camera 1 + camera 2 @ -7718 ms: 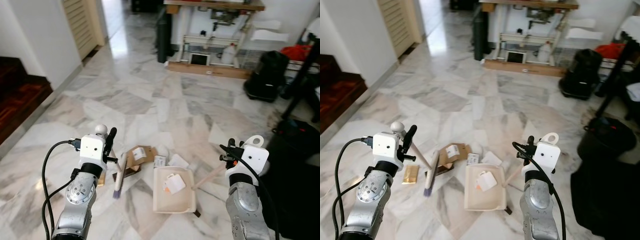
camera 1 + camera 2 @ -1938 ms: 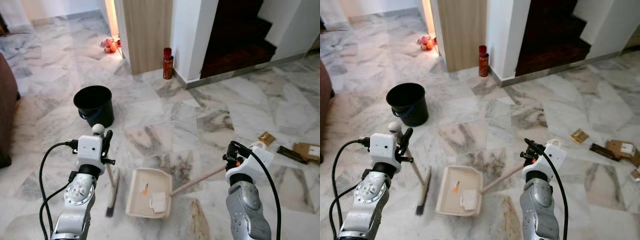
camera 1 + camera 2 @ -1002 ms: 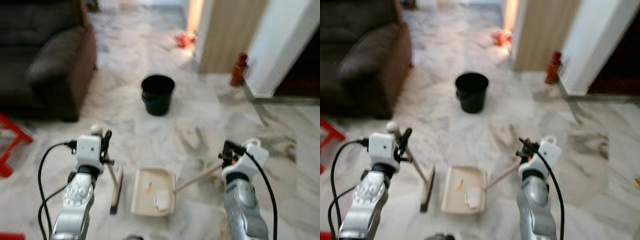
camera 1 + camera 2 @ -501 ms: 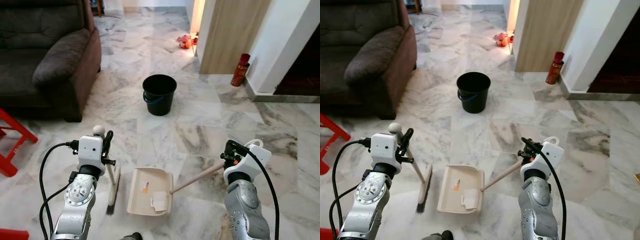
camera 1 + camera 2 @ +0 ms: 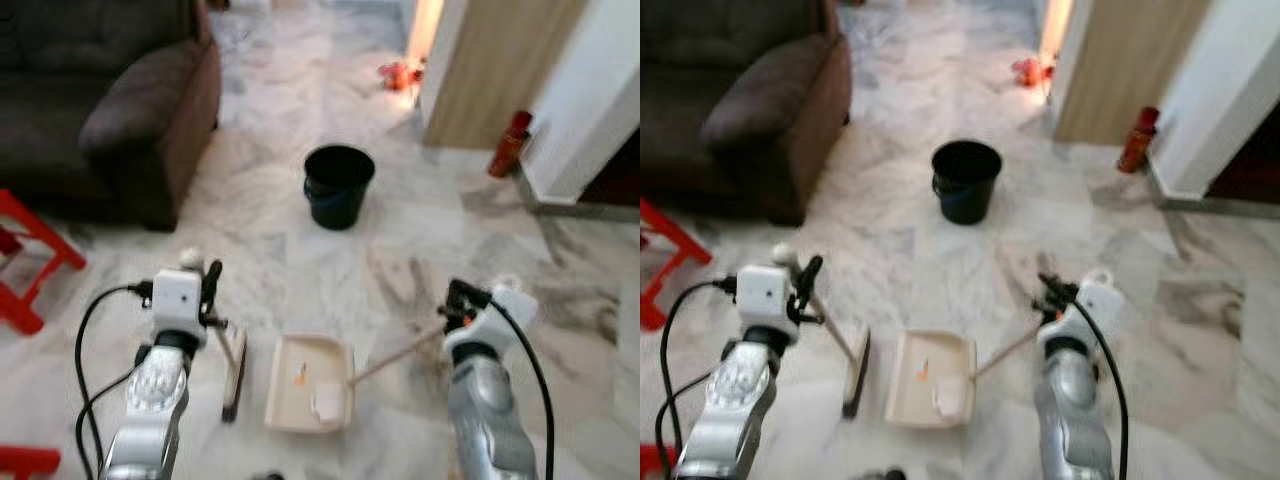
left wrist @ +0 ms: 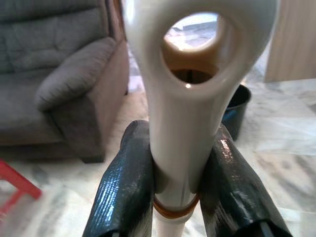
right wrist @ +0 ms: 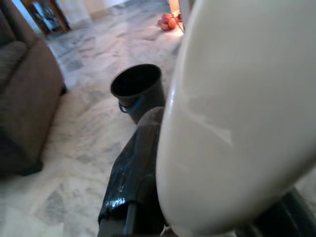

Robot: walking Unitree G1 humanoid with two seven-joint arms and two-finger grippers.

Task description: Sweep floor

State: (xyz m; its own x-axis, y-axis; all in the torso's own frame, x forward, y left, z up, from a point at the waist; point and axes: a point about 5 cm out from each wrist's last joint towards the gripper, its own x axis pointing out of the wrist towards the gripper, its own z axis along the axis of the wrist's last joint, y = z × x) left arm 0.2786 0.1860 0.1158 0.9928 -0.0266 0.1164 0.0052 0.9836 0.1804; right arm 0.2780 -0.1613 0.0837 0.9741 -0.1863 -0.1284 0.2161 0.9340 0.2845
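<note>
Your left gripper [image 5: 212, 290] clamps brush [image 5: 232, 377] handle | right gripper [image 5: 455, 305] holds dustpan [image 5: 308, 396] handle; bucket [image 5: 338, 186] at 12 o'clock

No text, label, brand, number or sign can be read anywhere in these pictures; the head views are blurred and the surfaces that show carry no legible marking
</note>
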